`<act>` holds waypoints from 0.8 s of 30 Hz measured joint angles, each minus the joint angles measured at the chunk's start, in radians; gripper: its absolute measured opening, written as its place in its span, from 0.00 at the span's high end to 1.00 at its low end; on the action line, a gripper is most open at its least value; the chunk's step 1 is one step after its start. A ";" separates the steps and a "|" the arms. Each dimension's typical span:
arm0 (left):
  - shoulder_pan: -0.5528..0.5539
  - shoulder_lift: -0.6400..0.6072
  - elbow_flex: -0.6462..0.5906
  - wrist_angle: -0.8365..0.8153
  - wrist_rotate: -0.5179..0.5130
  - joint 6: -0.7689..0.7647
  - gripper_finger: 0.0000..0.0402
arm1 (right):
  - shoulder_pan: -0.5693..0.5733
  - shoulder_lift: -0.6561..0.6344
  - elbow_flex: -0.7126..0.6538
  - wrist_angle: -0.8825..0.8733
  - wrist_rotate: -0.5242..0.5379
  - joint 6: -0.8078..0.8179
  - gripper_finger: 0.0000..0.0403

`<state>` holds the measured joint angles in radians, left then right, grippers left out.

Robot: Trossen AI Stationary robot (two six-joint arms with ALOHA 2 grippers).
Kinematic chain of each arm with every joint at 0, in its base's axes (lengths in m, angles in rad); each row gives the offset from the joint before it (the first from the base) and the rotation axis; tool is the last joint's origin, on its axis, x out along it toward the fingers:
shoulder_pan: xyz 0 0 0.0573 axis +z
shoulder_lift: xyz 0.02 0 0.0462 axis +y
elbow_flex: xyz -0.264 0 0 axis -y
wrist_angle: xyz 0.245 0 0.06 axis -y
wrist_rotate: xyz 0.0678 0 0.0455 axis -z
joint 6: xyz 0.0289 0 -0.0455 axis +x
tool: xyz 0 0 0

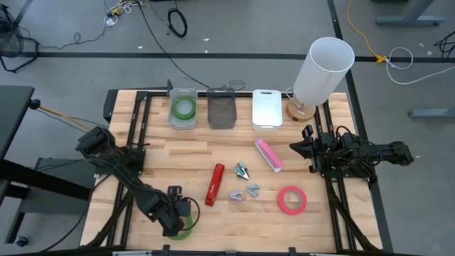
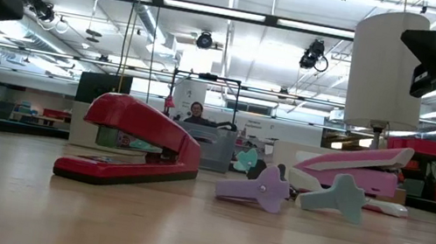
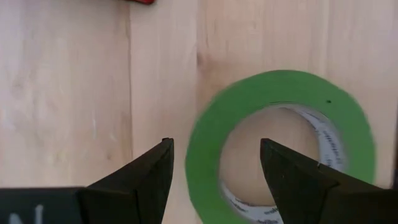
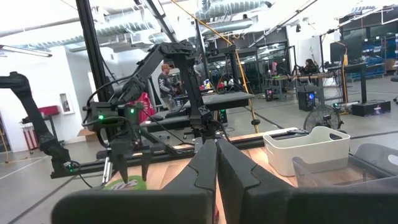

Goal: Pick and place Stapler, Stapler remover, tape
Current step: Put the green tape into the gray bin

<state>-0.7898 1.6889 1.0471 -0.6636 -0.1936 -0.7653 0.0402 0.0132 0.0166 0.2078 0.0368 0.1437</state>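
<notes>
left claw (image 3: 214,165) over a green tape (image 3: 280,140)
its fingers stand open astride the ring's wall, on the counter (image 1: 213,220); right claw (image 4: 216,163) closed, empty.

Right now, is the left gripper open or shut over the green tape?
Open. In the left wrist view the left gripper has its fingers spread apart, straddling the rim of the green tape, which lies flat on the table.

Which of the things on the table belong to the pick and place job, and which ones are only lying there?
Job:
red stapler
pink stapler
staple removers
green tape under the open left gripper
green tape in a bin
red tape

Lying about:
white lamp
dark bin
white bin
</notes>
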 joint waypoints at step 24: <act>0.000 0.066 -0.011 0.000 0.028 0.091 0.39 | 0.000 0.000 0.000 0.000 0.000 0.000 0.96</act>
<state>-0.7902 1.7550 1.0359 -0.6640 -0.1652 -0.6743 0.0402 0.0132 0.0166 0.2080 0.0368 0.1440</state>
